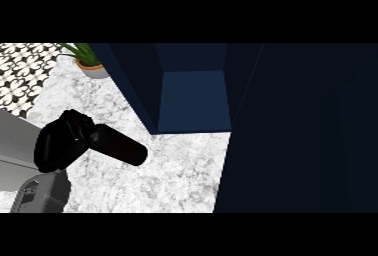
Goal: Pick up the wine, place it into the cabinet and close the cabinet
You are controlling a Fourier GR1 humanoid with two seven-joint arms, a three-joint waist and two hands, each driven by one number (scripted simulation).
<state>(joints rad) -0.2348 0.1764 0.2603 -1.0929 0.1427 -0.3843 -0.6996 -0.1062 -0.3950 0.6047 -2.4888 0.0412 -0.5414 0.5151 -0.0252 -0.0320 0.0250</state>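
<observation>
1. The robot's left hand (59,145), black at the end of a grey forearm (40,197), shows at the left of the head view above a white marble counter (170,170). Its fingers are curled round a dark wine bottle (118,146).

2. The wine bottle lies tilted in that grasp, 1 end hidden by the hand and the other pointing right and slightly down the view, toward the cabinet. Whether it touches the counter cannot be told.

3. A dark blue cabinet (192,95) stands at the top centre with its interior exposed, a lighter blue panel showing inside between 2 darker walls. The bottle is near its open front, just to the left, and outside it.

4. A large dark panel (303,130), seemingly the cabinet's door, fills the right part of the view from top to bottom.

5. A potted plant (88,62) with green leaves in a pale pot sits on the counter at the upper left, just beside the cabinet's left wall.

6. A black-and-white patterned floor (22,70) shows beyond the counter's left edge.

7. The right hand shows nowhere.
</observation>
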